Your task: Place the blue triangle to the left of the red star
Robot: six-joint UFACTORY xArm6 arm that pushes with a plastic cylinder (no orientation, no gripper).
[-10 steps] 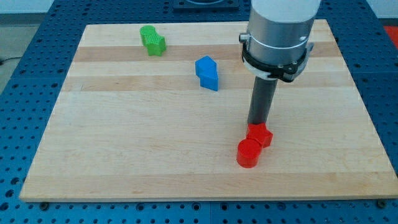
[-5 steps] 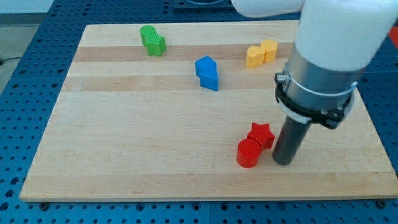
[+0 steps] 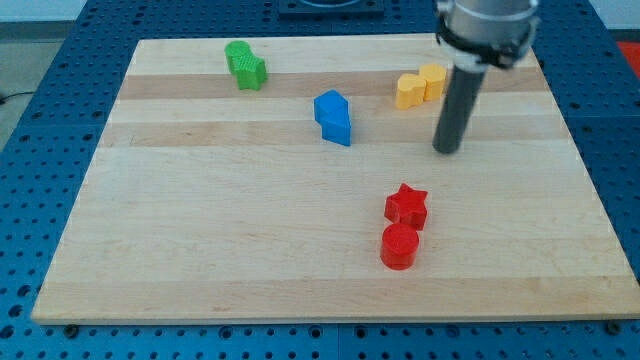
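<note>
The blue blocks [image 3: 333,117] lie at the board's upper middle; two blue pieces touch, and which one is the triangle I cannot tell. The red star [image 3: 407,206] lies below and to the right of them, with a red cylinder [image 3: 400,246] touching it from below. My tip [image 3: 446,150] stands on the board right of the blue blocks and above the red star, apart from both.
Two yellow blocks [image 3: 419,86] touch each other just up and left of my rod. Two green blocks [image 3: 245,65] lie at the upper left. The wooden board [image 3: 200,250] sits on a blue perforated table.
My tip went from above the red star, round its right side, then up to the board's upper right. The red star shifted slightly up and left.
</note>
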